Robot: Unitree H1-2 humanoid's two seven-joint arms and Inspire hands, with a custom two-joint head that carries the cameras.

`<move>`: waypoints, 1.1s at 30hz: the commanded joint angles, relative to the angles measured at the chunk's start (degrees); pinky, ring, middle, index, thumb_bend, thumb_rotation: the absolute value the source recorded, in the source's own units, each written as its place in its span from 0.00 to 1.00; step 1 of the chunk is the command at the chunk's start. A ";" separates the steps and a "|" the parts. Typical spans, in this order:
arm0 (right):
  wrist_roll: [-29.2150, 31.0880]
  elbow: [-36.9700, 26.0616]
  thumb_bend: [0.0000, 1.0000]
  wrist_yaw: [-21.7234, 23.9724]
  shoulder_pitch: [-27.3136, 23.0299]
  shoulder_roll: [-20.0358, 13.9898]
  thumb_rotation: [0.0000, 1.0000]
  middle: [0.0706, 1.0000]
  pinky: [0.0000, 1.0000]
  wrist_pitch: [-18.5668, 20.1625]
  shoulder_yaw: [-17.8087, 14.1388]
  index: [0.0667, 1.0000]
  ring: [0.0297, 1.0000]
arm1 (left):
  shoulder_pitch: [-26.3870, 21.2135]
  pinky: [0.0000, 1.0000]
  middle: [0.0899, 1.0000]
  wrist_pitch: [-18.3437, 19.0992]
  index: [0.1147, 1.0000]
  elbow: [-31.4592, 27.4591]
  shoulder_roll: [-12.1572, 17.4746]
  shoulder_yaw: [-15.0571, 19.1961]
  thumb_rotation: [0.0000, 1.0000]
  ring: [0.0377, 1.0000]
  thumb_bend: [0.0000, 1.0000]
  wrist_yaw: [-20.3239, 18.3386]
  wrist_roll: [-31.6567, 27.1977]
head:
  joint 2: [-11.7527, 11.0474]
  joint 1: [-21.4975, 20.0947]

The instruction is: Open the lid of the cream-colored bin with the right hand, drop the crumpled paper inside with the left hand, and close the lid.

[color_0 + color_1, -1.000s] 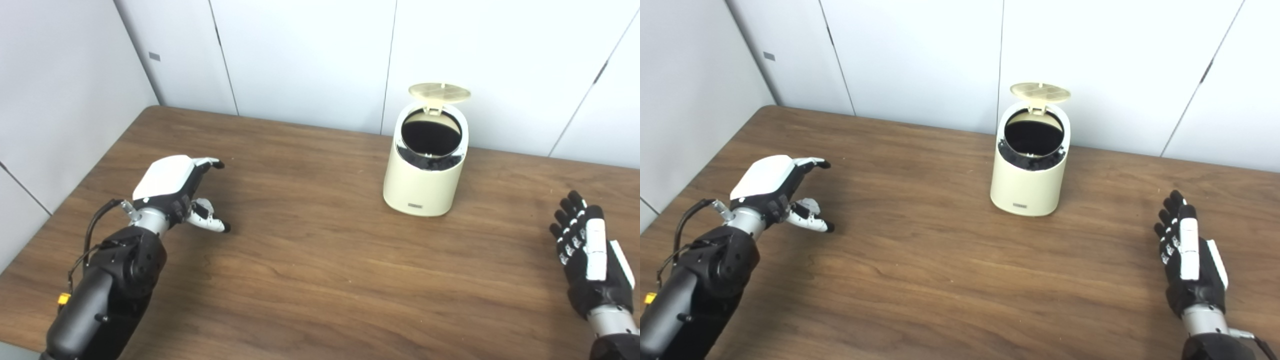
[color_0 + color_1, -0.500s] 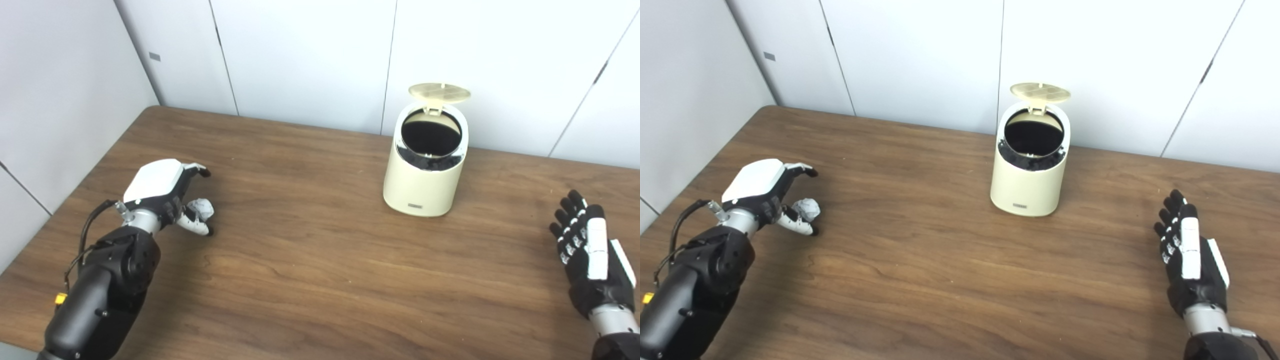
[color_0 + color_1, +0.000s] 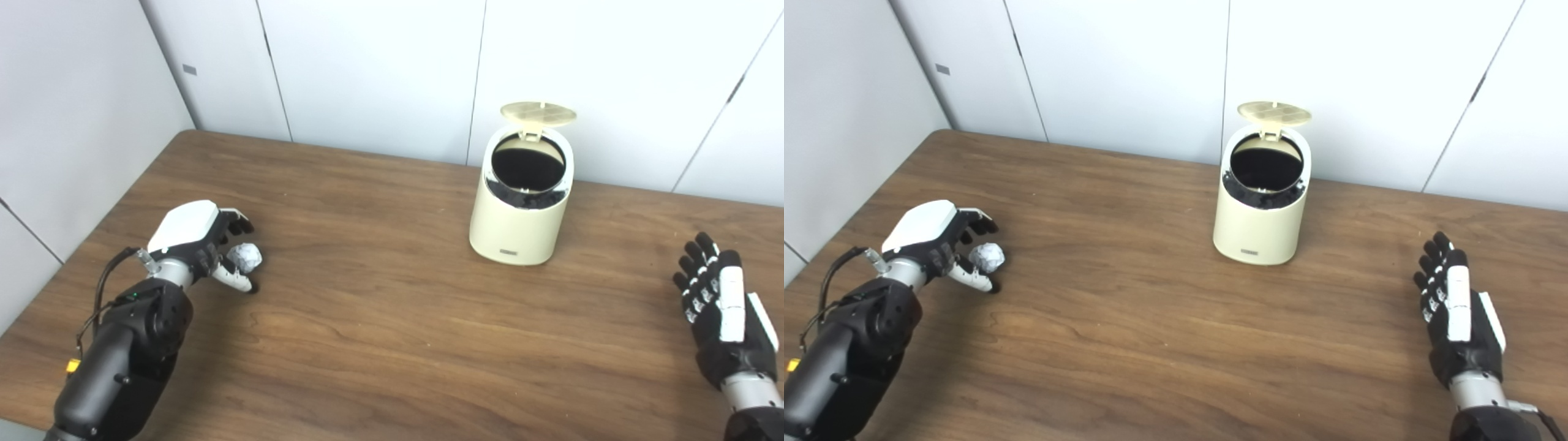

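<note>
The left hand (image 3: 199,242) in the left eye view sits low at the table's (image 3: 380,318) near-left side, fingers curling around the paper (image 3: 246,257), which lies between fingers and thumb. Whether the grip is actually firm yet can't be told, it looks half-closed at best. The bin (image 3: 522,202) stands well apart, toward the back right, with its lid (image 3: 538,112) tipped up and the dark mouth showing. So the opening part looks done.

In the right eye view it's the same story: the paper (image 3: 987,257) is on the wood, touching or just beside the thumb. The right hand (image 3: 1458,318) waits near the right edge with fingers straight and spread, holding nothing (well clear of the bin (image 3: 1260,202)).

To do this step well, the hand probably should finish closing until the ball is pinched from both sides before lifting. A light wad like that likely squirts out if squeezed off-centre. Then go high enough to clear the rim and release over the middle of the opening.
</note>
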 commanded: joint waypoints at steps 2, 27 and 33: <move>0.08 -2.18 0.53 0.32 -1.75 -0.46 1.00 0.99 1.00 -0.42 0.04 1.00 1.00 | -1.77 0.55 0.66 -0.72 0.64 0.38 0.67 1.28 0.00 0.63 0.87 2.64 -1.35 | 0.40 -0.09; 1.62 -2.83 0.53 0.01 -1.77 0.16 1.00 0.97 1.00 -0.31 -0.97 1.00 1.00 | -2.73 0.43 0.46 -1.51 0.41 1.46 -1.72 1.97 0.00 0.41 0.50 7.95 -3.14 | 1.43 -0.20; 2.19 -2.60 0.54 -0.22 -1.79 0.43 1.00 0.96 1.00 -0.16 -1.14 1.00 1.00 | -2.70 0.43 0.47 -1.08 0.39 1.03 -1.19 0.95 0.00 0.42 0.50 8.92 -3.03 | 1.45 -0.25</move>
